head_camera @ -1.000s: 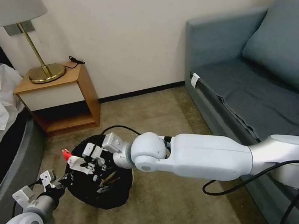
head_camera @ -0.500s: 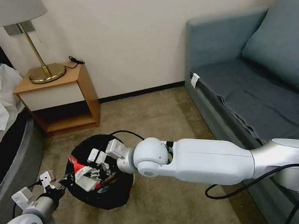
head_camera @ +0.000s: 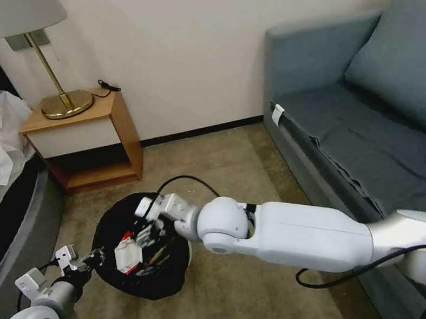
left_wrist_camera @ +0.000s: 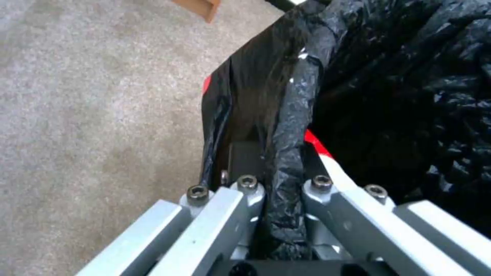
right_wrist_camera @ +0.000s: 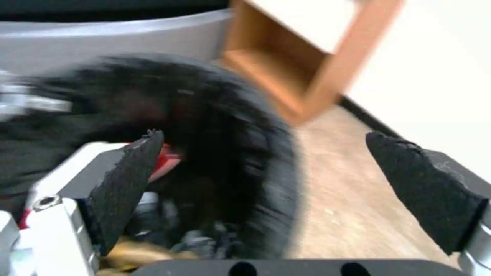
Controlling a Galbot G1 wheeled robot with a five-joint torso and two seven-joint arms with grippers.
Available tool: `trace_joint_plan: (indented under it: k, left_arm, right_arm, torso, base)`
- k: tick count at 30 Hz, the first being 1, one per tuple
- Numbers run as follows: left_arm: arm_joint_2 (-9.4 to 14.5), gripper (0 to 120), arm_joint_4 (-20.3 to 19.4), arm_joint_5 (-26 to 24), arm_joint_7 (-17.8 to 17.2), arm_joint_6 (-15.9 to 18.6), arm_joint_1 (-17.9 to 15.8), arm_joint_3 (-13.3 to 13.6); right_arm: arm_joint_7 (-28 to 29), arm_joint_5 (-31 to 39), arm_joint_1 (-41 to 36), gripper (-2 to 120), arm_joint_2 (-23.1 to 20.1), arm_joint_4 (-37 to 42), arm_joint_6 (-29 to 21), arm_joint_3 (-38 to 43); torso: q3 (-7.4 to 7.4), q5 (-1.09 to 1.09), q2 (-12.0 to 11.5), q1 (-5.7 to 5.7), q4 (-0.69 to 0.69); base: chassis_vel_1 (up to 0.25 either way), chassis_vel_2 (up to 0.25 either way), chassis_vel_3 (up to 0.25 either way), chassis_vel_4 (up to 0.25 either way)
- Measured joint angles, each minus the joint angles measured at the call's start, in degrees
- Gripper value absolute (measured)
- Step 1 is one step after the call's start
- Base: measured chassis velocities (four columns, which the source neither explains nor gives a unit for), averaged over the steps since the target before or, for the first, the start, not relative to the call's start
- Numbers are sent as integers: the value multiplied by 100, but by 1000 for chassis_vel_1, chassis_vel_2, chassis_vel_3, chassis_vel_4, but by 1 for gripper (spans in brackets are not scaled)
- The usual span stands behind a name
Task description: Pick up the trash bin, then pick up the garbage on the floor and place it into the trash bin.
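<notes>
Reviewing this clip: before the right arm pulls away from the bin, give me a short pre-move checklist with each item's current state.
1. Left gripper shut on the trash bin rim: ok; in the left wrist view the liner fold is pinched between its fingers.
2. Right gripper released: ok; its pads stand wide apart with nothing between them.
3. Red-and-white wrapper inside the bin: ok; in the head view it lies within the rim, beside the right gripper.
4. Bin level: ok; it stands upright on the carpet.
5. Other litter already in the bin: cannot tell which pieces; brownish shapes show among the liner.
6. Carpet around the bin free of litter: ok in the head view.
</notes>
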Motion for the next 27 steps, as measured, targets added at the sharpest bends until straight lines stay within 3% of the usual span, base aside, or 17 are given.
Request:
trace_joint_plan:
  k: [5,11,15,18,27]
  left_arm:
    - [3,3,-32,-101,-192,68,10,-7]
    - [7,3,-33,-176,-425,153,8,0]
    - [-24,3,-6,-215,-787,235,-1,57]
    - [-60,3,-8,-216,-942,278,25,73]
    - [-284,3,-115,-192,-1286,352,226,5]
  right_arm:
    - [371,-699,-918,100,-256,279,273,914]
    - [428,-1041,-1481,100,-639,664,397,1671]
    - [458,-1160,-2237,100,-1429,1440,599,2362]
    - [464,-1214,-2748,100,-1632,1842,633,2682]
    - [247,-1578,-3692,100,-1530,2375,745,3289]
  torso:
    - [0,0,0,0,0]
    - [0,1,0,0,1]
    - [0,0,0,0,-2]
    - [0,1,0,0,-3]
    - [-1,0,0,0,1]
  base:
    - [0,0,0,0]
    - [0,0,0,0]
    - [0,0,0,0]
    - [0,0,0,0]
    - [0,0,0,0]
